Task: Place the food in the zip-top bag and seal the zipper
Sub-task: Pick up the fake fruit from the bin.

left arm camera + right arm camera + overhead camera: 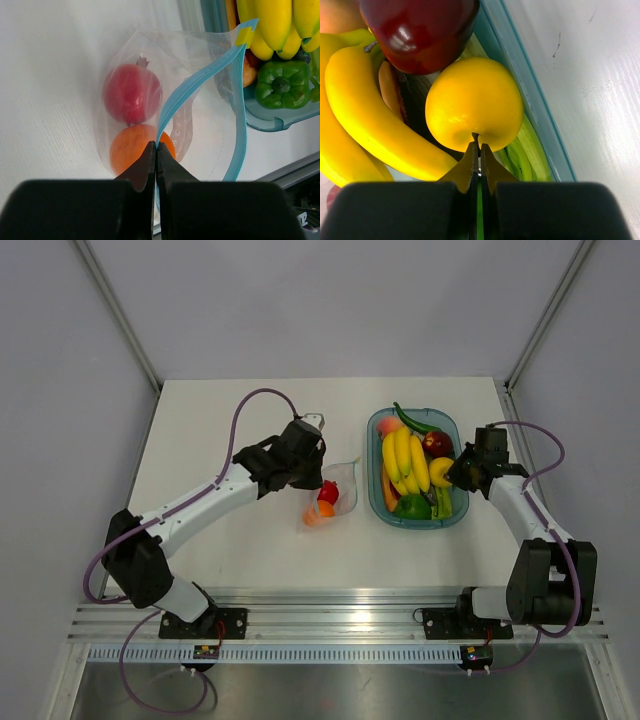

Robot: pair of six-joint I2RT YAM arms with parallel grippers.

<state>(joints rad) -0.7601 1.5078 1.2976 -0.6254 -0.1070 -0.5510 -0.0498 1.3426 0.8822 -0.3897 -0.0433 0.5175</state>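
Observation:
The clear zip-top bag (338, 492) lies on the table left of the tray, mouth open. The red fruit (131, 93) and orange fruit (134, 145) lie inside it; both show in the top view, red (328, 492) and orange (317, 515). My left gripper (156, 145) is shut on the light blue zipper (200, 82) strip and holds that edge up. The yellow fruit (472, 102) rests in the tray, its stem pinched by my right gripper (479, 146). It shows in the top view (440, 471) too, where my right gripper (458, 476) is beside it.
A blue-tinted oval tray (458, 516) at the right holds yellow bananas (405, 462), a dark red apple (417, 30), a green pepper (281, 84) and a green chili (410, 420). Grey walls stand on three sides. A metal rail (330, 610) runs along the near edge.

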